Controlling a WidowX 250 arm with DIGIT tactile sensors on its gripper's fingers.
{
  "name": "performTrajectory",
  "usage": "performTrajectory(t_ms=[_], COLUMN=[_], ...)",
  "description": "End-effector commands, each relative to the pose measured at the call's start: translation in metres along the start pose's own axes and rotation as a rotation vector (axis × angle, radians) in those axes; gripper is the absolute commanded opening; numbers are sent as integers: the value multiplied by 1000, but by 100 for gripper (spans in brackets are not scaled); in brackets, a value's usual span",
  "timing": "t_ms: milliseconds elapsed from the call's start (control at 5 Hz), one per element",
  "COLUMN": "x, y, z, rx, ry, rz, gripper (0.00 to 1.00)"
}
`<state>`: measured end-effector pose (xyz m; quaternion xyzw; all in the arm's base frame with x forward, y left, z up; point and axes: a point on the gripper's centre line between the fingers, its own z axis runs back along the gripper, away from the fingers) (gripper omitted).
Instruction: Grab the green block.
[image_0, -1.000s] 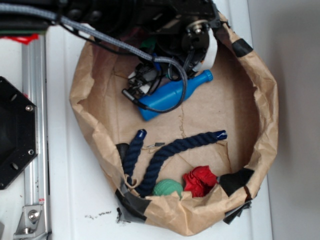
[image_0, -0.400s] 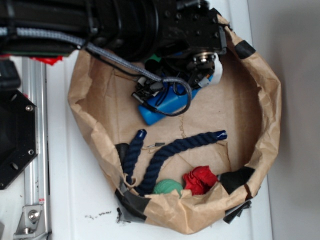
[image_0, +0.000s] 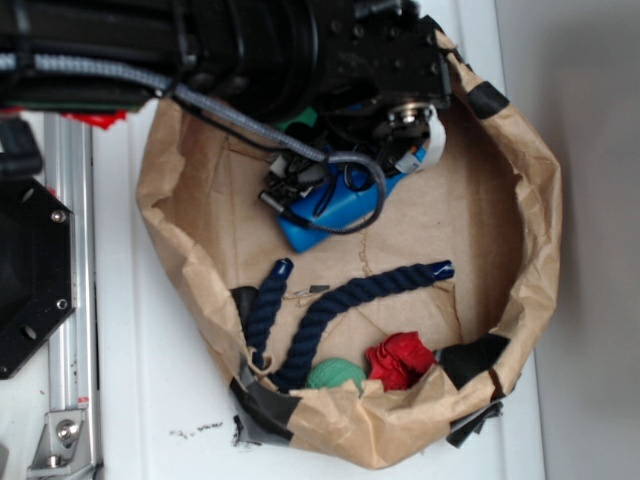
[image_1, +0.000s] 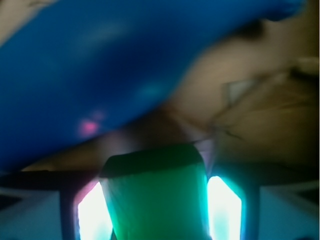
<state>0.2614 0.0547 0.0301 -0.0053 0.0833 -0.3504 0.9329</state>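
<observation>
End effector (image_1: 159, 200) low in bag, clamping green block (image_1: 157, 200)

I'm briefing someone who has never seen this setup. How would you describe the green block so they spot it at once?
Look inside the crumpled brown paper bag, at its far end under the black robot arm, beside the blue bottle. There the green block sits between the gripper fingers, mostly hidden from outside. It is flat-sided and bright green, unlike the round teal ball by the red cloth.
</observation>
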Motion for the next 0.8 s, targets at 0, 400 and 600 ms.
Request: performTrajectory(t_ms=[0, 400, 600], x=[10, 27, 31], y=[-21, -32, -29], z=[120, 149, 143], rx=[9, -156, -139], ry=[-272, -392, -425], rz=[386, 743, 884], gripper=[0, 0, 0])
